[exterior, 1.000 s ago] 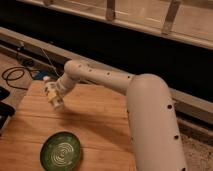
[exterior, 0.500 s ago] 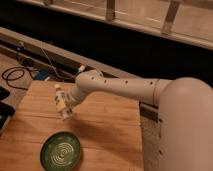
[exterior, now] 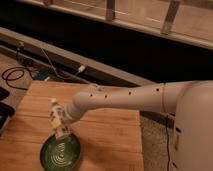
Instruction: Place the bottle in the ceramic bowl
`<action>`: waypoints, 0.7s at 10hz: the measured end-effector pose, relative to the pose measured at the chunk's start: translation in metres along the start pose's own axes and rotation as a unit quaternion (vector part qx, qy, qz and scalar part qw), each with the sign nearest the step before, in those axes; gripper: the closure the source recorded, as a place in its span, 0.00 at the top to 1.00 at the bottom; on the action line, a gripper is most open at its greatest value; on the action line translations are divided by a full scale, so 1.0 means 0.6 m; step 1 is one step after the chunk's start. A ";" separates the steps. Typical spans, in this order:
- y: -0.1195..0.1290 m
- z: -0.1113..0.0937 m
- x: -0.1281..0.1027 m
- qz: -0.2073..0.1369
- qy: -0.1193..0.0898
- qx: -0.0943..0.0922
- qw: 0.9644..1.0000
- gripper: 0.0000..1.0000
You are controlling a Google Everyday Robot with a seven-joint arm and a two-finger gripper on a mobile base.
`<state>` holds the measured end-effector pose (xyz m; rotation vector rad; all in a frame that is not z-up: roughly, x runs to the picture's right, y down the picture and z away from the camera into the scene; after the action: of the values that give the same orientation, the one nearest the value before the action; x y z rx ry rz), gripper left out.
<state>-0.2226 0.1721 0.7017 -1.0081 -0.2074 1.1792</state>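
The ceramic bowl (exterior: 60, 152), dark green with pale rings inside, sits on the wooden table (exterior: 107, 137) near its front left. The bottle (exterior: 56, 115), small and white with a pale label and a white cap on top, hangs upright just above the bowl's far rim. My gripper (exterior: 61, 127) is shut on the bottle at the end of the white arm (exterior: 125, 97), which reaches in from the right. The fingers are largely hidden behind the bottle.
A black cable (exterior: 12, 75) and a white cable lie on the floor behind the table's left end. A dark object (exterior: 4, 112) sits at the left edge. A low ledge and a dark wall run along the back.
The arm has carried the bottle forward from the table's far left, so it now hangs over the bowl's far rim.
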 end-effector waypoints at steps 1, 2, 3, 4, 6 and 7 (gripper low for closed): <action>-0.001 -0.002 0.000 0.000 -0.001 0.000 1.000 0.00; -0.002 -0.001 0.000 0.001 -0.001 0.001 1.000 0.00; -0.001 -0.001 -0.001 0.000 -0.001 0.000 1.000 0.00; 0.000 -0.001 -0.001 0.000 0.000 0.000 1.000 0.00; -0.001 -0.001 0.000 0.000 0.002 0.003 1.000 0.00; -0.001 0.001 0.009 0.004 0.005 0.006 1.000 0.00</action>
<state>-0.2202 0.1768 0.7005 -1.0044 -0.1875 1.1802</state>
